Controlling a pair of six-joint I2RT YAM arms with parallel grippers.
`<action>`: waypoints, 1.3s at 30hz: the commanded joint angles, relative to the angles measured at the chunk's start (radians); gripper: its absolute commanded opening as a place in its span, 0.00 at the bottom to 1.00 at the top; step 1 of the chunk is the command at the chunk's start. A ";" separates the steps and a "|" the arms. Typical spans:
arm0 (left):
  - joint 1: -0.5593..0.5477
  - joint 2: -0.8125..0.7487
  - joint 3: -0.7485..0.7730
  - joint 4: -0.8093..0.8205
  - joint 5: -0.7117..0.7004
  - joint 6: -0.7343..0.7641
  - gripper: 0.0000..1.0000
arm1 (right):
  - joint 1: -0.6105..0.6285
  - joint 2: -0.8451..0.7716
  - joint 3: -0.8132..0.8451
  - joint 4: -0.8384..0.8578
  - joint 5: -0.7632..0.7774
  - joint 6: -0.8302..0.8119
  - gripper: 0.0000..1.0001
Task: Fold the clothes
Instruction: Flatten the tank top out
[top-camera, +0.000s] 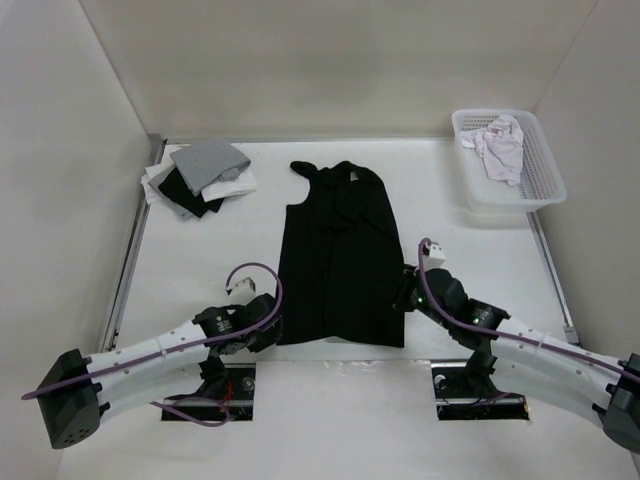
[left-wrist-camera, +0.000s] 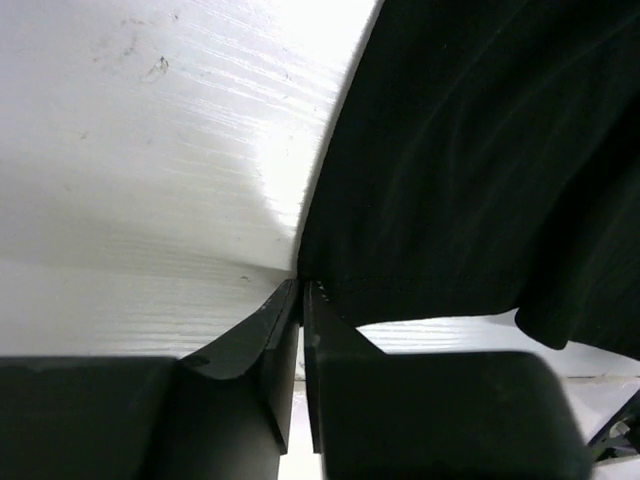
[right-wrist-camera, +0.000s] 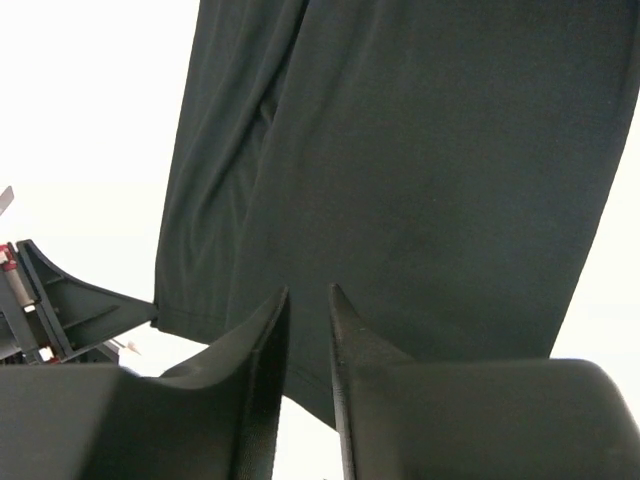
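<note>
Black and slightly sheer, a large black sleeveless top (top-camera: 340, 260) of thin fabric lies spread flat in the middle of the white table (top-camera: 470, 260). Its wide armholes and neck point to the far side, and its straight hem is toward the arm bases. The left gripper (top-camera: 272, 335) sits low at the hem's near-left corner. In the left wrist view its fingers (left-wrist-camera: 245, 340) are pressed almost together with only a thin slit between them, and the corner of the top (left-wrist-camera: 480, 150) is nipped at their tips. The right gripper (top-camera: 408, 295) is at the garment's right edge, a little above the hem. From the right wrist its jaws stand narrowly apart over the dark fabric (right-wrist-camera: 430, 150), gripping nothing. At the far left lies a loose stack of grey-and-white garments (top-camera: 195, 178) with a black piece among them. At the far right, a white plastic basket (top-camera: 545, 190) holds a crumpled pale pinkish-white cloth (top-camera: 500, 148).
</note>
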 joint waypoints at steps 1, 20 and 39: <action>-0.011 -0.032 0.022 0.017 0.013 0.023 0.01 | -0.001 -0.036 -0.011 -0.042 0.025 0.028 0.34; 0.052 -0.479 -0.016 -0.027 -0.307 0.137 0.01 | 0.155 0.087 0.130 -0.667 0.085 0.399 0.44; 0.036 -0.427 -0.047 0.085 -0.238 0.200 0.02 | 0.271 0.159 0.079 -0.667 0.160 0.660 0.31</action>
